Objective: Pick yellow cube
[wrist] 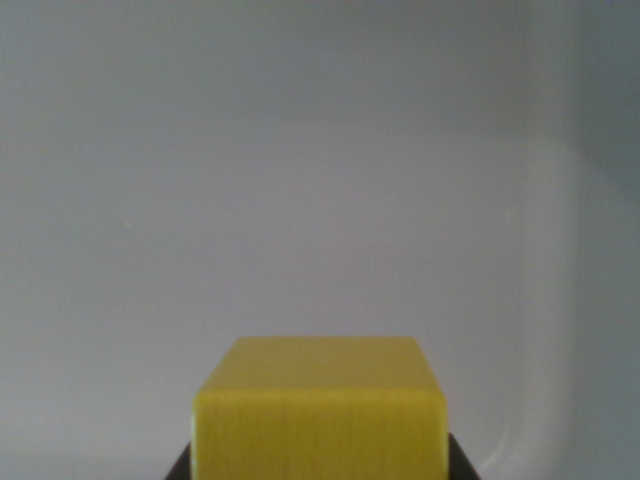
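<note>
The yellow cube (320, 410) fills the bottom centre of the wrist view, with its top face and near face showing. Only small dark finger parts of my gripper (320, 468) show, pressed against the cube's lower sides: one fingertip (181, 468) at the wrist view's left and the other at the right. The gripper is shut on the cube. The pale grey surface behind the cube is blurred. The cube's underside and most of the fingers are cut off by the bottom edge.
A plain grey-white surface (300, 200) covers the rest of the view. A faint, lighter rounded outline (540, 300), like a raised rim or edge, runs down the wrist view's right side.
</note>
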Controlling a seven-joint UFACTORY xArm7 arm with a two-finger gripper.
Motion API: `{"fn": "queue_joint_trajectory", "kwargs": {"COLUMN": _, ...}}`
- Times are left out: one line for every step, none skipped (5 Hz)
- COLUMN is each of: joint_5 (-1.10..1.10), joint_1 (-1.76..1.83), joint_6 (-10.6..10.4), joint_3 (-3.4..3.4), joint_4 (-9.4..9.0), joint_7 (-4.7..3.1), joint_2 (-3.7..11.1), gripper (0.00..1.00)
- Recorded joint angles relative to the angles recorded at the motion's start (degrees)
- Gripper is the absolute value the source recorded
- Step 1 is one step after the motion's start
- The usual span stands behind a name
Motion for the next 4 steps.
{"fn": "queue_joint_trajectory", "kwargs": {"joint_5": -0.29, "joint_1": 0.04, "joint_6": 2.1, "joint_3": -0.02, "joint_4": 1.16, "joint_7": 0.25, "joint_2": -0.97, "gripper": 1.0}}
{"fn": "queue_joint_trajectory", "kwargs": {"joint_5": -0.29, "joint_1": 0.04, "joint_6": 2.1, "joint_3": -0.02, "joint_4": 1.16, "joint_7": 0.25, "joint_2": -0.97, "gripper": 1.0}}
{"fn": "queue_joint_trajectory", "kwargs": {"joint_5": -0.55, "joint_1": 0.08, "joint_6": 4.0, "joint_3": -0.04, "joint_4": 2.21, "joint_7": 0.48, "joint_2": -1.84, "gripper": 1.0}}
{"fn": "queue_joint_trajectory", "kwargs": {"joint_5": -0.55, "joint_1": 0.08, "joint_6": 4.0, "joint_3": -0.04, "joint_4": 2.21, "joint_7": 0.48, "joint_2": -1.84, "gripper": 1.0}}
